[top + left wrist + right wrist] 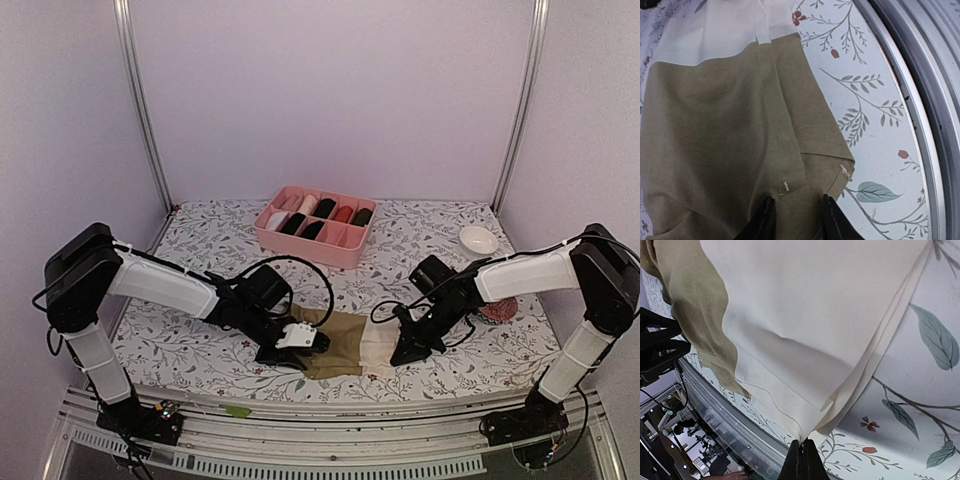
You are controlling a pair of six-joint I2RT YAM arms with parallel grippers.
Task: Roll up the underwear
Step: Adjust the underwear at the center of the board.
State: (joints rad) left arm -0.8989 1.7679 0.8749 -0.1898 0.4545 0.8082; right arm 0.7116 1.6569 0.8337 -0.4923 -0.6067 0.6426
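Observation:
An olive-brown underwear (343, 343) with a cream waistband (378, 352) lies flat near the table's front edge, between my two grippers. My left gripper (300, 349) is at its left hem. In the left wrist view (797, 212) its jaws stand apart, with the olive fabric (725, 130) running between the fingertips (766, 216). My right gripper (405, 350) is shut on a corner of the cream waistband (805, 325), pinching it at the tips (801, 450) and lifting that corner slightly. No loose black briefs show.
A pink divided box (300, 245) at the back centre holds several dark, cream and red rolls. A small white bowl (478, 240) sits back right. A red-and-white ball (498, 308) lies behind the right arm. The metal front rail (935, 120) runs close to the underwear.

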